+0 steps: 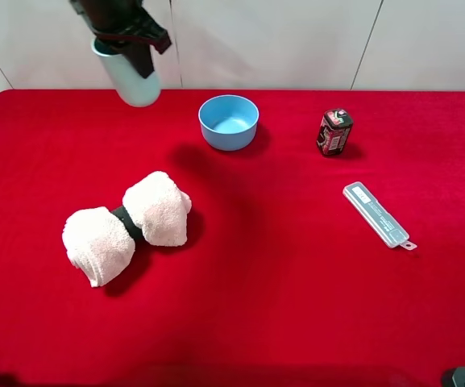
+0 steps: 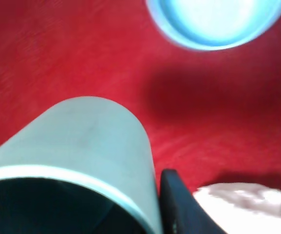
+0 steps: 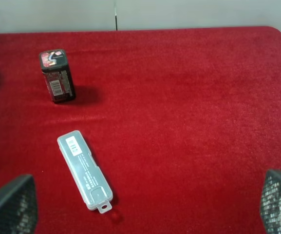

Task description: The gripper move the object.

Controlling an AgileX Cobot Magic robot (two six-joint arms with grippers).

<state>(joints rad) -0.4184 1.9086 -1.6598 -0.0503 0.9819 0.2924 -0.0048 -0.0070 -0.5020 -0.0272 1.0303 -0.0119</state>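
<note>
My left gripper is shut on the teal-green cup and holds it tilted, high above the back left of the red table. In the left wrist view the cup fills the near corner, open rim toward the camera, with one black finger against its side. My right gripper is open and empty; its two mesh-padded fingertips sit wide apart at the frame's corners, above the table's right side.
A light-blue bowl stands at the back middle, also in the left wrist view. A rolled pink towel lies left of centre. A small dark printed box and a clear flat case are on the right.
</note>
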